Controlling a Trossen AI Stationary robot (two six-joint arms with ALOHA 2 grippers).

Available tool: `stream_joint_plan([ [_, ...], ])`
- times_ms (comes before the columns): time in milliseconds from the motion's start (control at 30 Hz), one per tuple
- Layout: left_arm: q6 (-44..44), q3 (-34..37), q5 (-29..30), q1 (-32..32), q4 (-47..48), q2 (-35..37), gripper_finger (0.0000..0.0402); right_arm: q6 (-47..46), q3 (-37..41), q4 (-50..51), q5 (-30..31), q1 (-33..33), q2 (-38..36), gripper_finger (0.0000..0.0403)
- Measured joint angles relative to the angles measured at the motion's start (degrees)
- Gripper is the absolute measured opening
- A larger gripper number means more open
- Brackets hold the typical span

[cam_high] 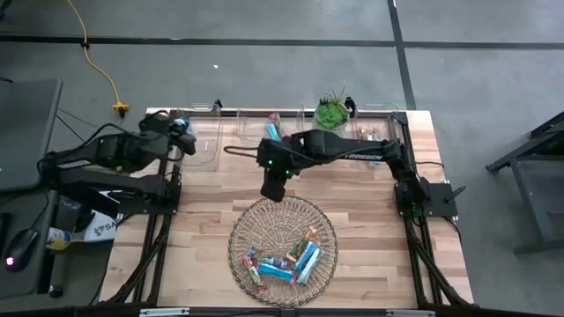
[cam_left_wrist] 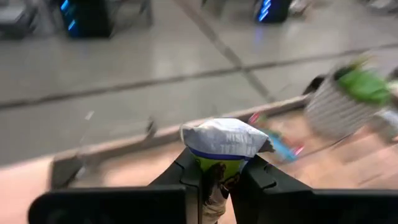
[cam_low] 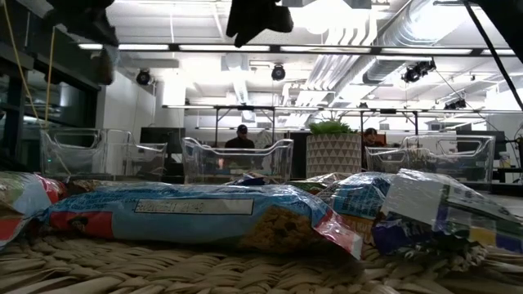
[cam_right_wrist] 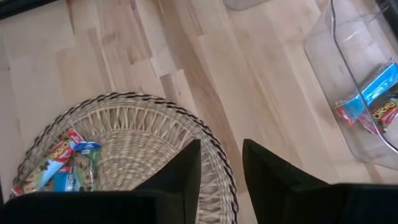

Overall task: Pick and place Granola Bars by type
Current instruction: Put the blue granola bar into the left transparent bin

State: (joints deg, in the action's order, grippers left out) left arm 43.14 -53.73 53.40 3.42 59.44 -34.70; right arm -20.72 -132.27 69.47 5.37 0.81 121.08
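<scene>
Several granola bars (cam_high: pixel 286 260), blue-white and tan with red print, lie in the round woven basket (cam_high: pixel 238 231) at the table's near middle; the low view shows one bar (cam_low: pixel 196 214) up close. My right gripper (cam_right_wrist: pixel 221 155) hangs open over the basket's far rim (cam_right_wrist: pixel 205 134), nothing between its fingers; in the high view it is at the table's middle (cam_high: pixel 273 192). My left gripper (cam_high: pixel 183 132) is at the far left beside a clear bin (cam_high: pixel 204 139), shut on a white, blue and green bar (cam_left_wrist: pixel 225 144). My left gripper pinches the bar between its two fingers (cam_left_wrist: pixel 186 168). The bar runs along the fingers, and its crimped white-blue end (cam_left_wrist: pixel 227 138) sticks out past the fingertips. The fingers point toward the table's far edge. The bar is lifted clear of the table.
Clear bins stand along the far edge; one (cam_right_wrist: pixel 373 99) holds blue and red-print bars, also seen from above (cam_high: pixel 273 130). A potted plant (cam_high: pixel 333 113) stands between the bins. Bare wood (cam_high: pixel 203 202) lies between basket and bins.
</scene>
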Motion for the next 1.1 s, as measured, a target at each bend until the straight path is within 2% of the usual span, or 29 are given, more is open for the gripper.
stream_joint_plan([
  [100,9.17,-2.04,-1.17,0.0,9.22,-3.08,0.0041,-0.12,0.0,0.28,1.0,1.51,0.0,0.011],
  [200,14.29,-2.08,-3.54,0.18,12.67,-4.98,0.0041,-1.14,0.0,0.28,0.93,2.99,0.0,0.0114],
  [400,15.59,-0.98,-10.11,8.21,13.89,-7.66,0.0041,-3.43,0.0,0.18,0.19,6.58,0.0,0.0113],
  [533,11.09,-0.96,-15.48,16.62,11.69,-8.74,0.0041,-4.44,0.0,0.15,0.57,9.63,0.02,0.0114],
  [733,-2.03,-0.96,-29.28,31.32,2.85,-12.33,0.0041,-6.1,0.0,-1.5,2.6,13.63,0.02,0.0114],
  [867,-7.85,-0.94,-37.54,40.65,1.38,-16.94,0.0041,-6.1,0.0,-2.7,4.09,16.02,0.04,0.0115],
  [1100,-12.8,-0.9,-48.82,49.55,1.57,-26.67,0.0041,-6.36,0.0,-3.39,7.68,18.55,0.04,0.0115],
])
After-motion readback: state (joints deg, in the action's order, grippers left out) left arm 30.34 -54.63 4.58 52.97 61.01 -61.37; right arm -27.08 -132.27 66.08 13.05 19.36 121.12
